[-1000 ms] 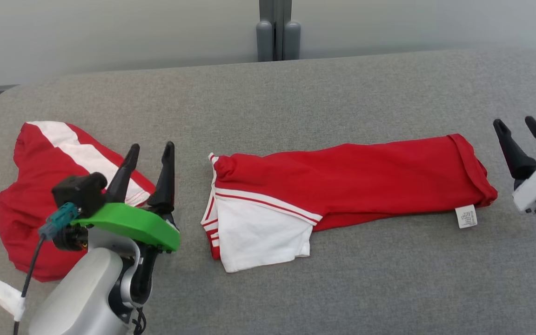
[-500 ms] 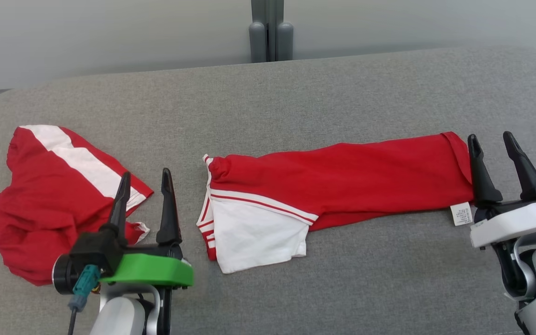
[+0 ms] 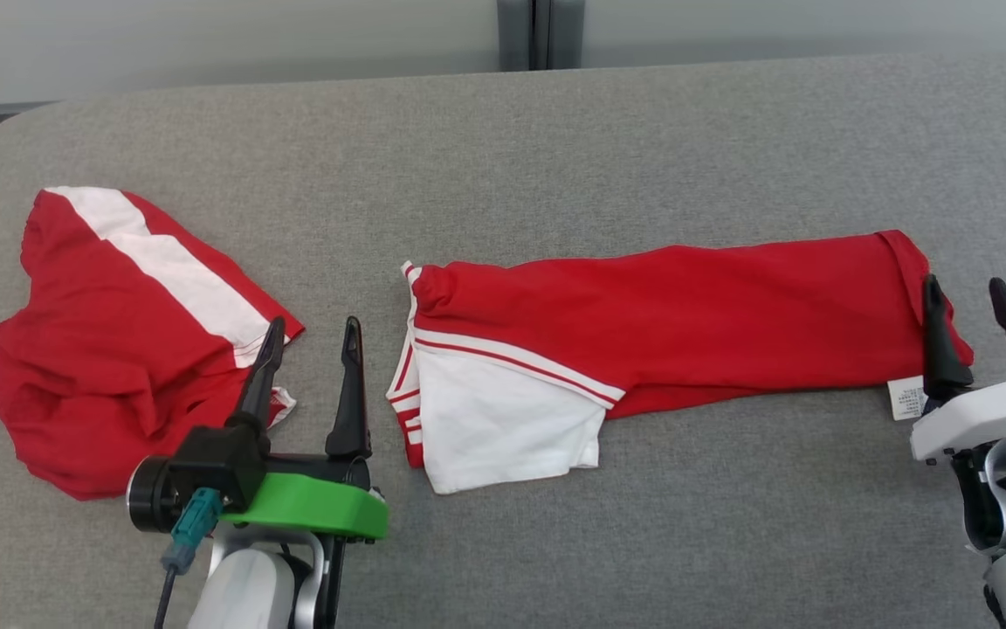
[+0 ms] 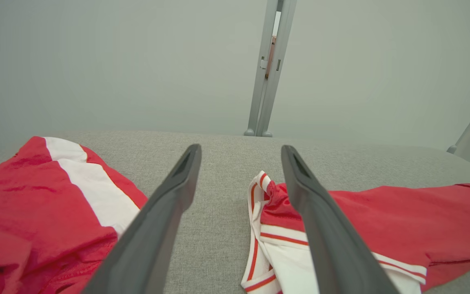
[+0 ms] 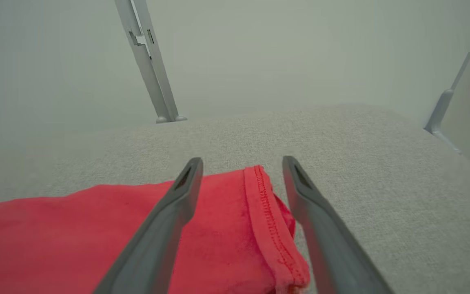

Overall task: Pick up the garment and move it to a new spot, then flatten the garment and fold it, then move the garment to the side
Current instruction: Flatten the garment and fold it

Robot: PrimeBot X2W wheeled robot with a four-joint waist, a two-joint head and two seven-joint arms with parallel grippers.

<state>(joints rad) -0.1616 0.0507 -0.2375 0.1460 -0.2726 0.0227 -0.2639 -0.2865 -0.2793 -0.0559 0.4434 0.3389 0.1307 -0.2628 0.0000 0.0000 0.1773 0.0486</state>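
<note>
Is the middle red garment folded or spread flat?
Folded: the garment lies as a long narrow band, with doubled layers at its hem.

The head camera looked down onto the grey padded surface (image 3: 555, 131), taking in most of its width. Both wrist cameras sat low and close, facing across it toward the pale wall (image 4: 96, 61) and grey post (image 4: 269, 69). The left wrist view shared the striped end of the folded garment (image 3: 686, 314) with the head view; the right shared its hem end.

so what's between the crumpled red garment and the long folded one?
Bare grey surface between crumpled garment and folded garment, with the open left hand over it, holding nothing. Head and left wrist views show it.
</note>
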